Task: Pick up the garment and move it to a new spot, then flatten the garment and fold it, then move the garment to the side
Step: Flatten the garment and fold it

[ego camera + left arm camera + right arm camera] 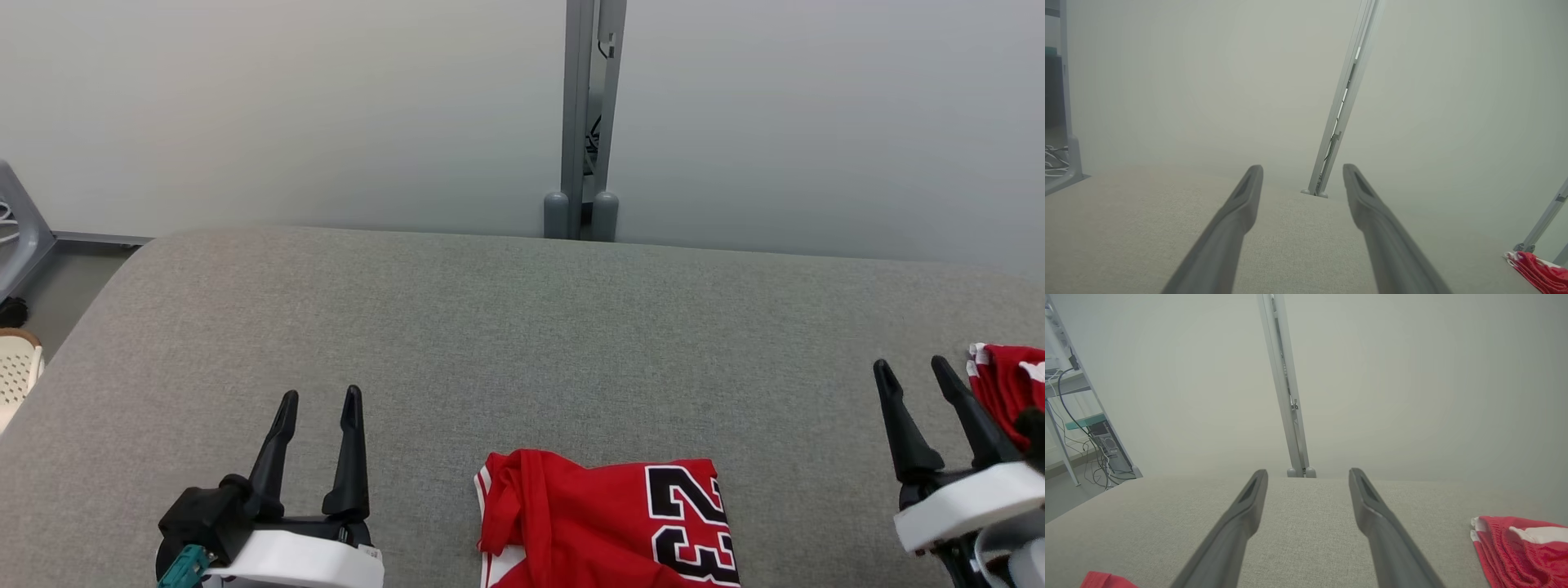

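Red jersey (588, 523) marked "23" lies between left pincer (320, 394) and right pincer (909, 362), both spread wide and empty.

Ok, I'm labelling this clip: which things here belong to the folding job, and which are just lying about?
Job: red number 23 jersey, left gripper, right gripper, both open, grey table.
Lying about: second red garment at right edge, white basket, partition post.
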